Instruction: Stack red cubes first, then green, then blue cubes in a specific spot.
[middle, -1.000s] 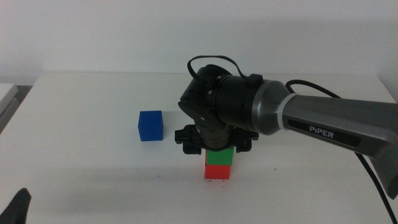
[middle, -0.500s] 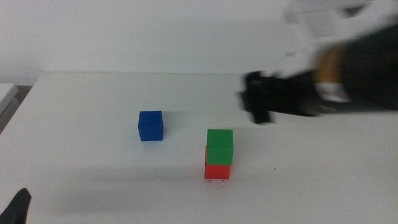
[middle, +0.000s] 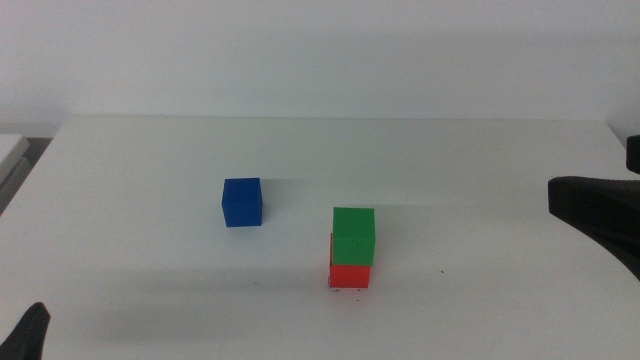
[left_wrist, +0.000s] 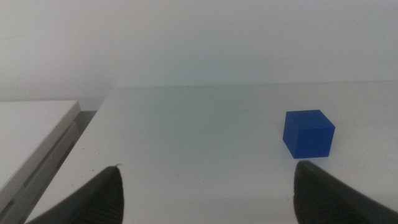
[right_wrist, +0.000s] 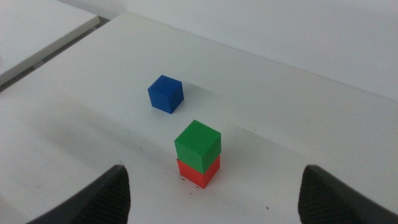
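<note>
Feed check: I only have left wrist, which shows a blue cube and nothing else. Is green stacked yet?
Observer: Yes. The middle view shows the green cube sitting on the red cube, slightly offset, not flush.
Operator: Right arm clear of it?
Observer: The right pincer is at the right edge of the table, jaws open, well apart from both cubes.
Operator: Blue relative to them?
Observer: The blue cube stands alone, left of and behind the green cube in the middle view.

Lighting was bright, even and diffuse. Soft shadows fell on the white table (middle: 150, 200). Focus was sharp; no glare appeared.
</note>
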